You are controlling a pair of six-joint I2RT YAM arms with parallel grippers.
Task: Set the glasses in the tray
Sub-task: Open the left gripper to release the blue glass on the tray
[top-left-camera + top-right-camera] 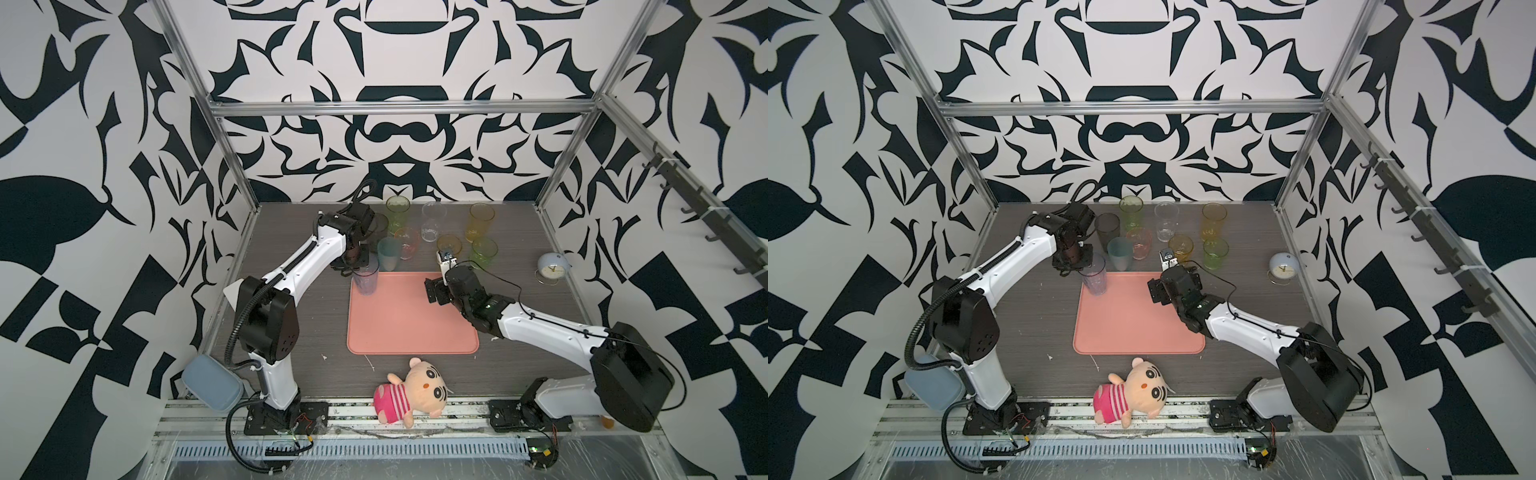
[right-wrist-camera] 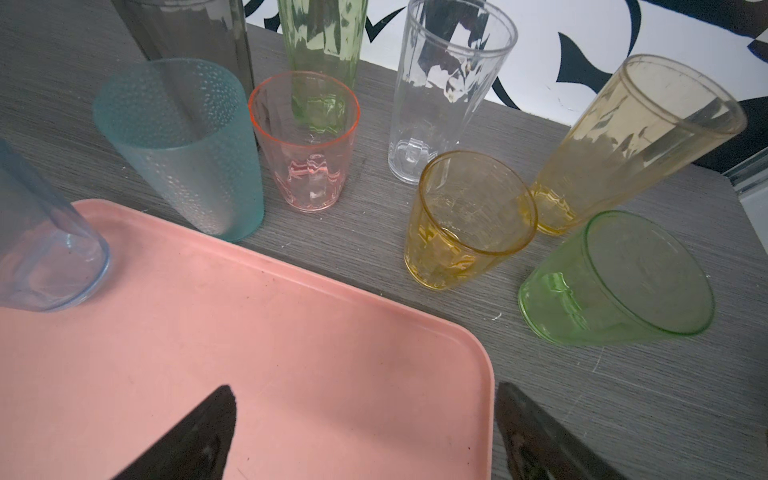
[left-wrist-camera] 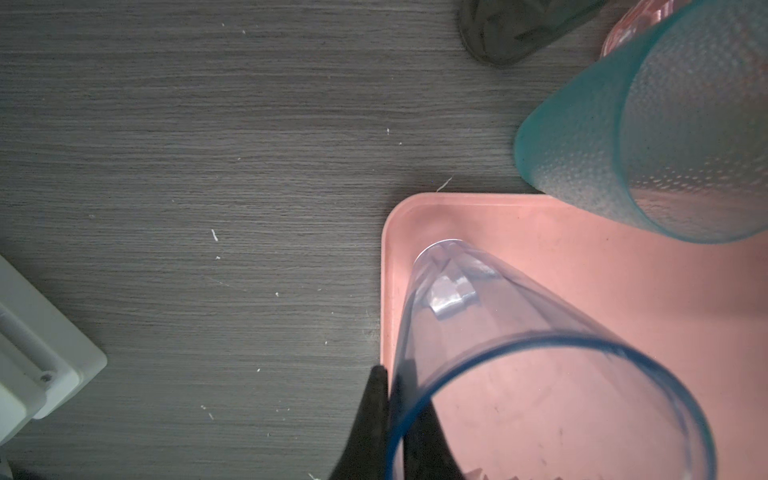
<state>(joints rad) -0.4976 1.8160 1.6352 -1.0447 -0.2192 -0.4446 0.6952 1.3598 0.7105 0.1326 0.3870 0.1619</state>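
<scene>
The salmon-pink tray (image 1: 411, 328) (image 1: 1138, 328) lies mid-table. A blue-grey glass (image 1: 365, 281) (image 3: 519, 332) stands in its far left corner, and my left gripper (image 1: 356, 270) (image 3: 390, 399) is shut on its rim, one finger inside and one outside. Beyond the tray stand the other glasses: teal (image 1: 389, 254) (image 2: 183, 153), pink (image 1: 406, 243) (image 2: 305, 141), smoky (image 1: 1107, 228), tall green (image 1: 397, 212), clear (image 1: 433, 226), tall yellow (image 1: 481, 222), short amber (image 1: 449, 245) (image 2: 469, 220) and short green (image 1: 483, 251) (image 2: 615, 278). My right gripper (image 1: 442, 275) (image 2: 363, 386) is open and empty, straddling the tray's far right corner.
A small round clock (image 1: 550, 268) stands right of the glasses. A plush doll (image 1: 411, 388) lies at the front edge. A white box (image 3: 41, 353) sits left of the tray in the left wrist view. A grey-blue pad (image 1: 212, 384) leans by the left arm's base.
</scene>
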